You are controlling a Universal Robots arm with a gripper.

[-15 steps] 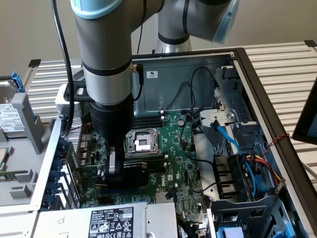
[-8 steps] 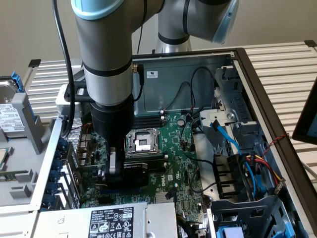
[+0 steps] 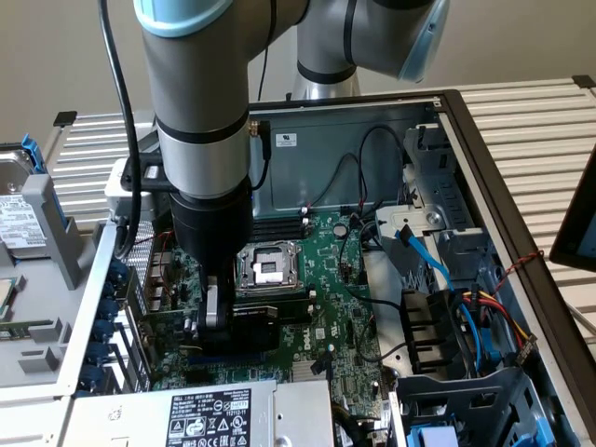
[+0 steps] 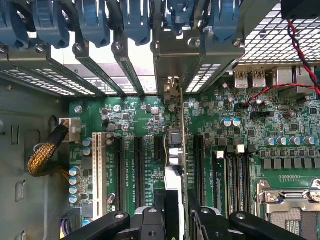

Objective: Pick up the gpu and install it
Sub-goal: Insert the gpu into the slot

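Deep in the open computer case, my gripper stands over the green motherboard. It is shut on the gpu, a dark card standing on edge just in front of the CPU socket. The wrist view looks along the gpu edge-on. The card runs upright between two expansion slots on the motherboard toward the case's rear slot openings. Black fingers press against both of its sides, with the gripper centred on it. Whether the card's lower edge sits fully in a slot I cannot tell.
Blue slot clips and metal slot covers line the rear wall. Empty black slots flank the card. A power supply lies in front, and a drive cage with coloured cables stands at the exterior view's right.
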